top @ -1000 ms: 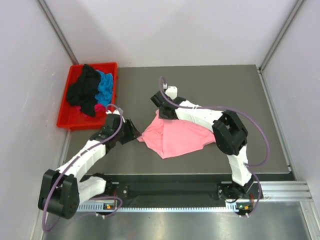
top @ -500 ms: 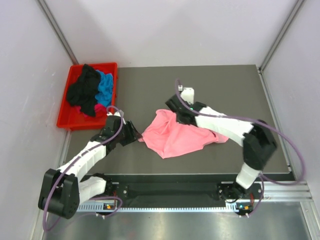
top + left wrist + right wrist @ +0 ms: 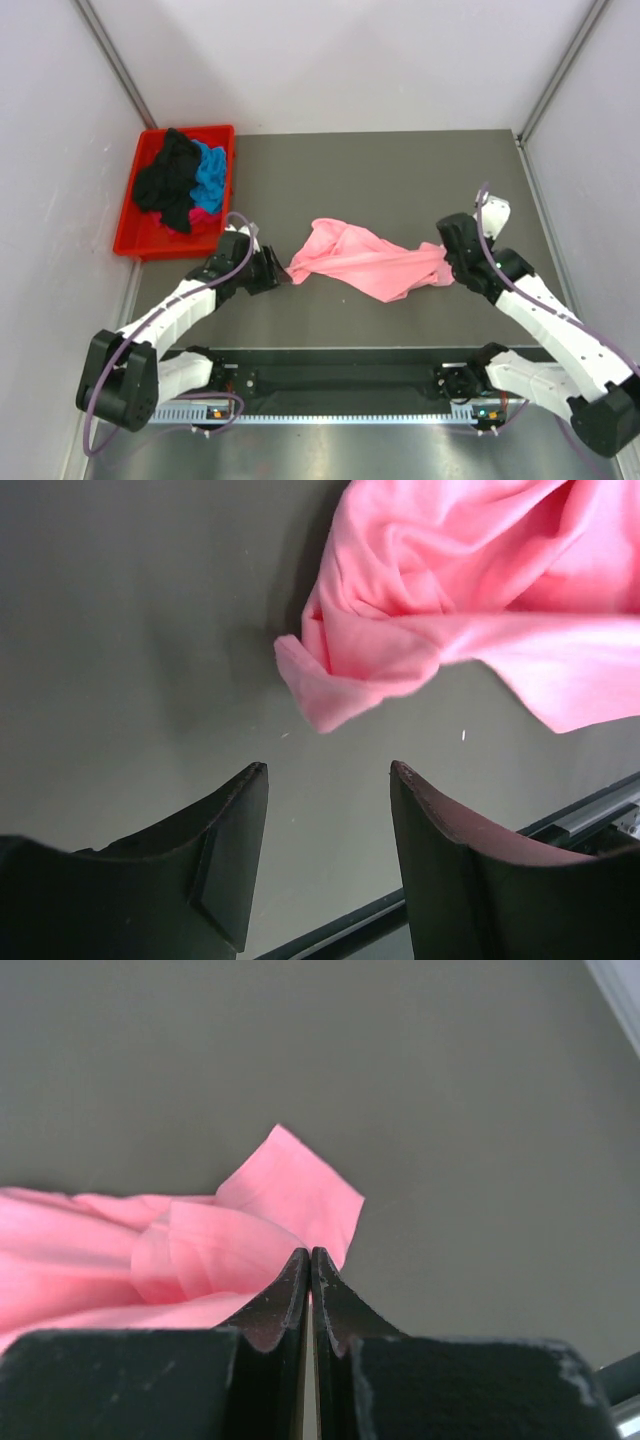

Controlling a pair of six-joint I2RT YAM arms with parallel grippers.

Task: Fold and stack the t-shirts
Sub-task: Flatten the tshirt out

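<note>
The pink t-shirt (image 3: 365, 262) lies at the middle of the top view, drawn out into a long, creased strip running left to right across the bench (image 3: 400, 170). At its right end the right gripper (image 3: 447, 262) has its jaws pressed shut on a fold of the cloth. At its left tip the left gripper (image 3: 283, 275) sits just beside the cloth, not touching it, jaws part open. A second ago the shirt was a broader heap and the right arm reached over to its upper left; that arm has since swung to the right of the frame. The left gripper has barely shifted. In the upper left the black t-shirt (image 3: 165, 180), blue t-shirt (image 3: 210, 172) and magenta t-shirt (image 3: 200, 215) are piled, unchanged, in the red bin (image 3: 130, 240).
</note>
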